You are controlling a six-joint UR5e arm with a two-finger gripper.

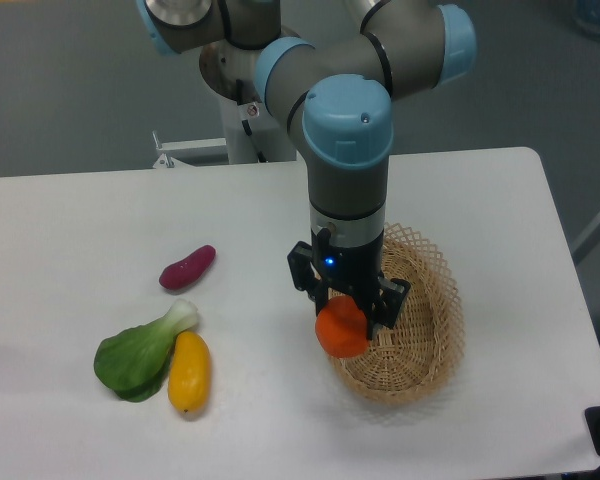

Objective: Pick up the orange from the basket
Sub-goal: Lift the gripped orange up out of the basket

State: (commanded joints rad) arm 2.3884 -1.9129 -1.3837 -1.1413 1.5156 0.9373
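The orange [341,331] is small, round and bright orange. It sits between the black fingers of my gripper [346,312], which is shut on it. The orange hangs at the left rim of the basket [430,340], an oval tan wicker basket with an open lattice rim on the right part of the white table. The orange looks lifted above the basket's left edge. The arm's grey and blue wrist stands upright right over it and hides the basket's back left rim.
On the left of the table lie a purple sweet potato [187,267], a green bok choy [142,353] and an elongated yellow-orange fruit [189,372]. The robot's base [242,120] stands at the back edge. The table's right edge runs close to the basket.
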